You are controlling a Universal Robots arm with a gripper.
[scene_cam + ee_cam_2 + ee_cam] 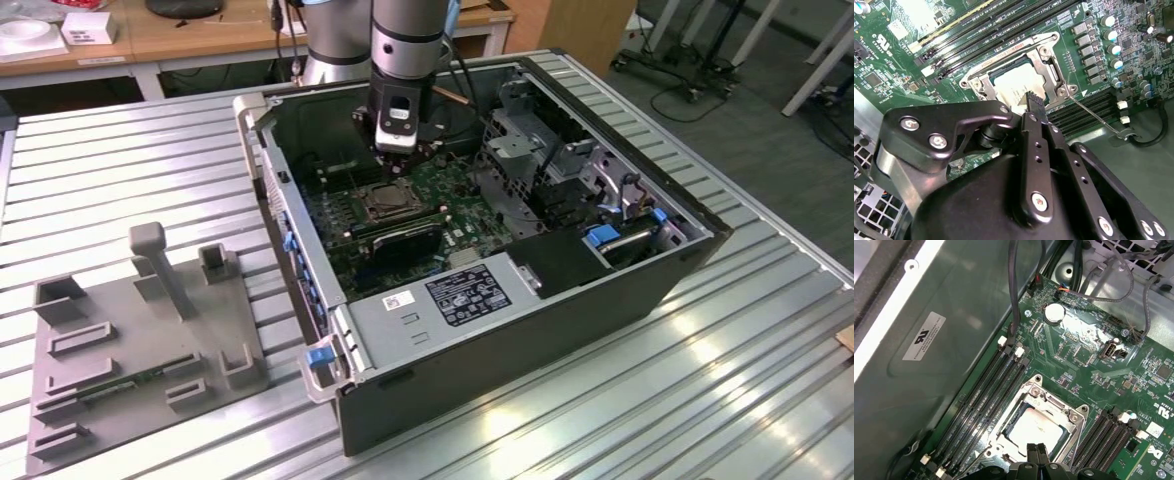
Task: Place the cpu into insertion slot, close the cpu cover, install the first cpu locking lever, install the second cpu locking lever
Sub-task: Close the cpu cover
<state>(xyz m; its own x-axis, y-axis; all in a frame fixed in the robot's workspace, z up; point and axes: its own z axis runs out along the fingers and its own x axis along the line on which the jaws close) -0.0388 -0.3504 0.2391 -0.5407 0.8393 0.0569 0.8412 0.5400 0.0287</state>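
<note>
The cpu (1016, 86) (1035, 427), a pale silvery square, lies in the insertion slot (391, 197) on the green motherboard inside the open computer case. The cpu cover (1050, 49) (1054, 402), a metal frame plate, lies flat around the chip. A thin wire locking lever (1095, 116) sticks out sideways from one socket corner, unlatched. My gripper (1032, 98) (1036, 448) (400, 150) is shut with nothing between its fingers. Its tips hover just above the edge of the chip and the cover, and the gripper body hides part of the socket in the second wrist view.
Long black memory slots (981, 400) run along both sides of the socket. Cables (1014, 285) and a drive cage (534, 160) crowd the case's far side. A grey fixture plate (134, 340) with holders sits on the ribbed metal table on the exterior view's left.
</note>
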